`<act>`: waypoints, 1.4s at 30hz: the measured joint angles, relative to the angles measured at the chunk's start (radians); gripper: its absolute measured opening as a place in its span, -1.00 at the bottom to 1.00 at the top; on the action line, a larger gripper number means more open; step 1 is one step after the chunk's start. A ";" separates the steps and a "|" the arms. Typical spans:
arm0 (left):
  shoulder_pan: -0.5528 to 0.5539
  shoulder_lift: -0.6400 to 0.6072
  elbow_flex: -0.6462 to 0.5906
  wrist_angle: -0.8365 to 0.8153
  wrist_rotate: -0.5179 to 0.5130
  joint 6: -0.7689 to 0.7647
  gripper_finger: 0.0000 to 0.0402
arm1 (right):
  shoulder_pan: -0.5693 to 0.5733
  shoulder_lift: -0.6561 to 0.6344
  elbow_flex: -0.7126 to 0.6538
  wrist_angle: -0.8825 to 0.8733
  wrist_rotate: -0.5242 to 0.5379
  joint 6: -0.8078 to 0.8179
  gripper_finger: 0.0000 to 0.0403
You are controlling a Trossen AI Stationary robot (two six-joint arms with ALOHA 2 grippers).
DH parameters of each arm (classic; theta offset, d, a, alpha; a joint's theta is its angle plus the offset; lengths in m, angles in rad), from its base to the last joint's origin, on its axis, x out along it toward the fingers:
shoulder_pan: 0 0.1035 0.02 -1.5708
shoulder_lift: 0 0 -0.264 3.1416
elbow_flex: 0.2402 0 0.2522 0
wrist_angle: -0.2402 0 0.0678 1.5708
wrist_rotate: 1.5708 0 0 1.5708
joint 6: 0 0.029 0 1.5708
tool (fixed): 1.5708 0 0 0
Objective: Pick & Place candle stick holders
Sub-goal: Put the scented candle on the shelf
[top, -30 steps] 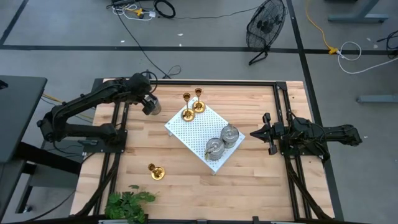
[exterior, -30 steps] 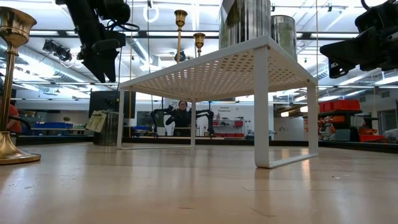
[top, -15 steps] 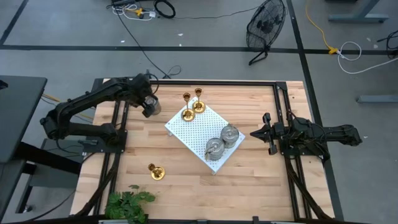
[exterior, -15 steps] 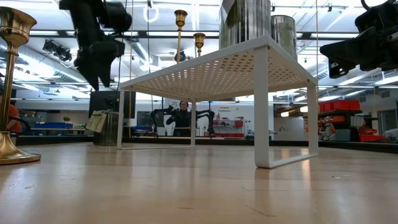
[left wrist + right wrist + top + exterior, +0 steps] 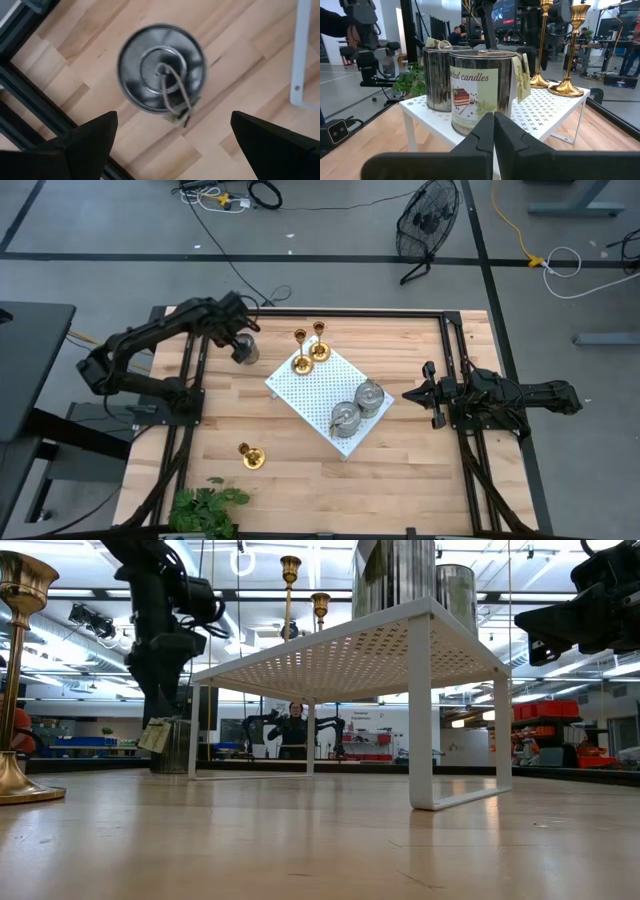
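Observation:
One silver-grey holder (image 5: 246,353) stands on its base on the table at the far left, a tag on a cord at its top (image 5: 161,67); it shows behind the board's leg in the low view (image 5: 174,746). My left gripper (image 5: 239,337) hangs open right above it, pointing down, one finger on each side (image 5: 172,142), touching nothing. Two brass holders (image 5: 310,356) and two silver-grey ones (image 5: 357,407) stand on the white perforated board (image 5: 312,392). A third brass holder (image 5: 250,457) stands on the table at the near left. My right gripper (image 5: 408,394) is shut and empty, right of the board.
A green plant (image 5: 205,508) lies at the table's near left corner. Black frame rails (image 5: 192,380) run along the left and right sides. Bare wood shows between the board and the near edge (image 5: 350,490).
My left gripper has come down toward the silver-grey holder at the far left and has tipped until it points straight down. The holder has stayed on the table.

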 joint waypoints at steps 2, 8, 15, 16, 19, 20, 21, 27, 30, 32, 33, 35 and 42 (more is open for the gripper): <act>0.018 0.012 0.000 0.004 0.010 0.002 0.99 | 0.000 0.000 0.000 0.000 0.000 0.000 -0.92; 0.062 0.024 0.000 0.022 0.030 0.033 0.99 | 0.000 0.000 0.000 0.000 0.000 0.000 -0.92; 0.067 0.024 0.000 0.038 -0.002 0.094 0.99 | 0.000 0.000 0.000 0.000 0.000 0.000 -0.92; 0.067 0.024 0.000 0.039 -0.002 0.100 0.99 | 0.000 0.000 0.000 0.000 0.000 0.000 -0.92; 0.067 0.024 0.000 0.039 -0.004 0.126 0.99 | 0.000 0.000 0.000 0.000 0.000 0.000 -0.92; 0.067 0.024 0.000 0.039 -0.004 0.127 0.99 | 0.000 0.000 0.000 0.000 0.000 0.000 -0.92; 0.067 0.024 0.000 0.039 -0.003 0.128 0.99 | 0.000 0.000 0.000 0.000 0.000 0.000 -0.92; 0.067 0.024 0.000 0.048 -0.011 0.118 0.99 | 0.000 0.000 0.000 0.000 0.000 0.000 -0.92; 0.067 0.024 0.000 0.055 -0.011 0.118 0.99 | 0.000 0.000 0.000 0.000 0.000 0.000 -0.92; 0.067 0.024 0.000 0.062 -0.006 0.116 0.99 | 0.000 0.000 0.000 0.000 0.000 0.000 -0.92; 0.067 0.024 0.000 0.064 -0.003 0.116 0.99 | 0.000 0.000 0.000 0.000 0.000 0.000 -0.92; 0.067 0.024 0.000 0.070 0.007 0.115 0.99 | 0.000 0.000 0.000 0.000 0.000 0.000 -0.92; 0.067 0.024 0.000 0.089 0.044 0.092 0.99 | 0.000 0.000 0.000 0.000 0.000 0.000 -0.92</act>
